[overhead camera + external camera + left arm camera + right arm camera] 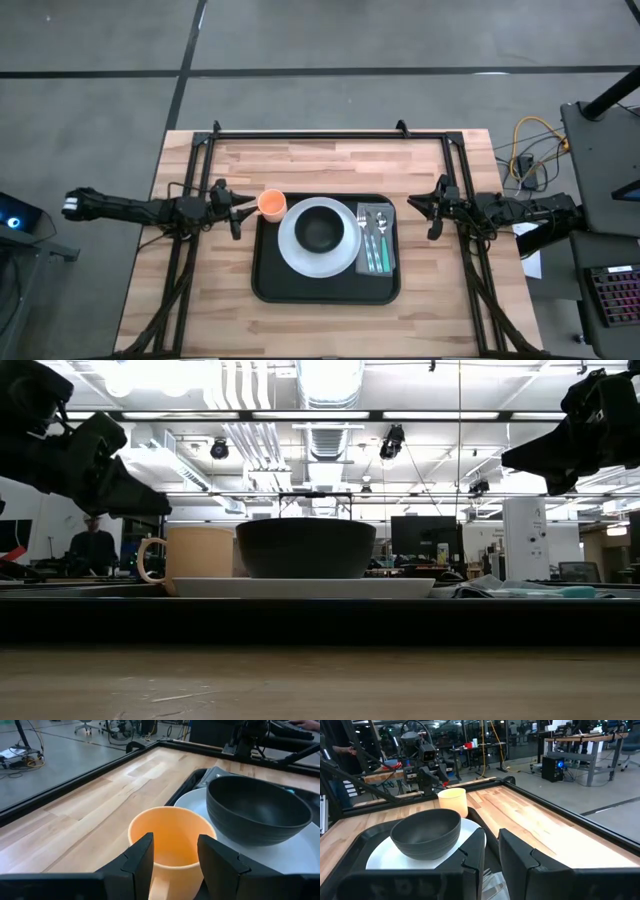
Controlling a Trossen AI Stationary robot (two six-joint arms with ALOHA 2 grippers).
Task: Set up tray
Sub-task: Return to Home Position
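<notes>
My left gripper (239, 214) hangs spread and empty, just beside the orange cup (271, 203) at the corner of the tray (268, 286). My right gripper (432, 214) is likewise spread and empty. The tray lies between my 2 arms. Swinging my left arm carelessly could clip the cup and topple it.

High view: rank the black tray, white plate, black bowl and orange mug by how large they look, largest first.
1. black tray
2. white plate
3. black bowl
4. orange mug
The camera looks straight down on all four, so nearness does not skew this order.
</notes>
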